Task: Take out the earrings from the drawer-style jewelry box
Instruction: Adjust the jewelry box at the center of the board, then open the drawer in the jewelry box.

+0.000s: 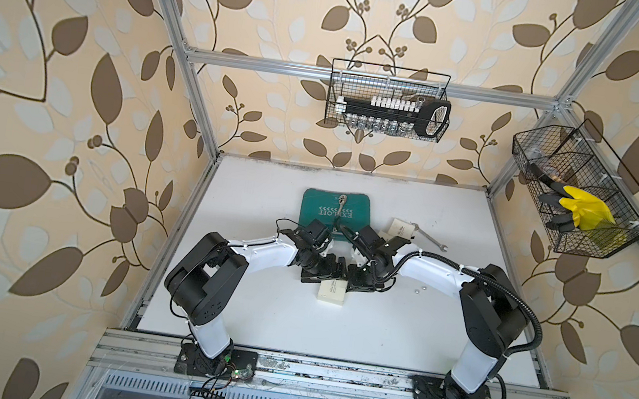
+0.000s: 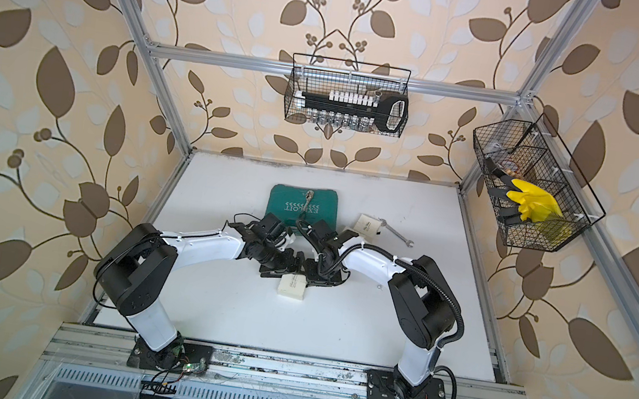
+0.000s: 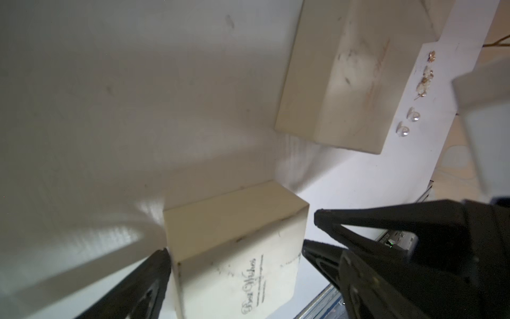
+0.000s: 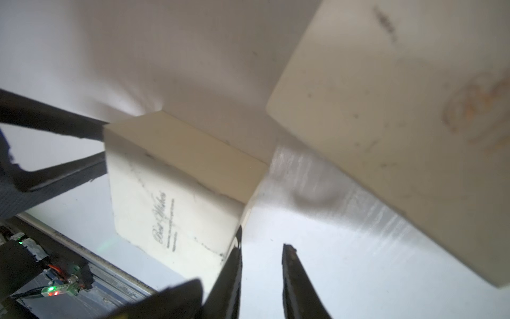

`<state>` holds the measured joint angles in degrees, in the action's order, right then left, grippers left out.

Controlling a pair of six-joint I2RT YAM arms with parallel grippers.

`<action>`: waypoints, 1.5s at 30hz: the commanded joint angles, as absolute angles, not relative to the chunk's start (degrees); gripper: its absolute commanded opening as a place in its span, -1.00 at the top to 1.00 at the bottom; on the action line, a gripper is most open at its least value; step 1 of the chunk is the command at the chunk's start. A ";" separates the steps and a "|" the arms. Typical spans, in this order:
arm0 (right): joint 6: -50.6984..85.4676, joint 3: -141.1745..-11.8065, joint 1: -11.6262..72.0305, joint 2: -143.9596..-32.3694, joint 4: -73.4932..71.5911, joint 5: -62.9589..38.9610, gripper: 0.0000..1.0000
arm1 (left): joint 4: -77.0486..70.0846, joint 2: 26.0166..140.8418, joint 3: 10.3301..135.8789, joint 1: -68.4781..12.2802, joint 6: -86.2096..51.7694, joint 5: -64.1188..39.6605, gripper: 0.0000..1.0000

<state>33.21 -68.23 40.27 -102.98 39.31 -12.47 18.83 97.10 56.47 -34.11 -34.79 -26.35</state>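
Roughly mid-table, both arms bend inward and meet over a small cream jewelry box (image 1: 332, 294) lying flat on the white table (image 1: 293, 323). The left gripper (image 3: 234, 247) stands wide astride that box, with one fingertip (image 3: 160, 265) against a corner and the other right at the opposite end. Whether it actually clamps the box I cannot tell. The right gripper (image 4: 262, 240) is set narrow with only bare table between its jaws, and one of its fingers (image 4: 233, 262) touches the end of the box nearest that arm.

The earrings (image 1: 417, 291) are out of the box, on open table to the right of the grippers and beside the right arm. The left wrist view shows them (image 3: 414, 117) as a loose row of two pearly studs and a few gold-toned clusters, well apart from the box. In that view a larger cream piece (image 3: 331, 82), blurred, lies between the box and the row.

Farther back sits a green pouch (image 1: 332, 210) with a ratchet wrench (image 1: 340, 201) on it. To its right, a second cream box (image 1: 400, 228) lies next to a spanner (image 1: 428, 238)
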 commanded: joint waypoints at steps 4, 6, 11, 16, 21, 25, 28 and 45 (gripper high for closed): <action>32.46 -67.15 38.46 -99.83 36.88 -14.91 0.47 | 23.71 98.54 59.75 -34.45 -33.41 -23.84 -0.77; 32.12 -66.68 38.11 -99.65 36.44 -16.60 0.48 | 24.63 98.57 59.75 -34.45 -33.40 -23.37 -0.72; 32.10 -63.15 37.58 -98.11 32.92 -21.56 0.52 | 25.32 97.91 58.27 -34.45 -33.74 -22.58 -0.64; 33.02 -58.99 36.16 -96.45 27.98 -26.34 0.60 | 24.99 96.95 56.59 -34.45 -34.52 -21.93 -0.63; 33.67 -57.52 34.86 -97.16 25.46 -28.68 0.61 | 24.55 96.59 56.04 -34.43 -35.03 -22.00 -0.63; 33.72 -57.87 34.79 -98.47 24.66 -29.55 0.62 | 24.61 96.50 56.12 -34.45 -34.98 -22.18 -0.63; 33.64 -58.05 34.68 -99.27 24.76 -29.65 0.63 | 24.53 96.59 56.47 -34.41 -34.96 -22.17 -0.62; 31.38 -54.86 33.78 -98.78 23.81 -30.31 0.63 | 24.11 97.56 56.70 -34.45 -35.40 -22.98 -0.59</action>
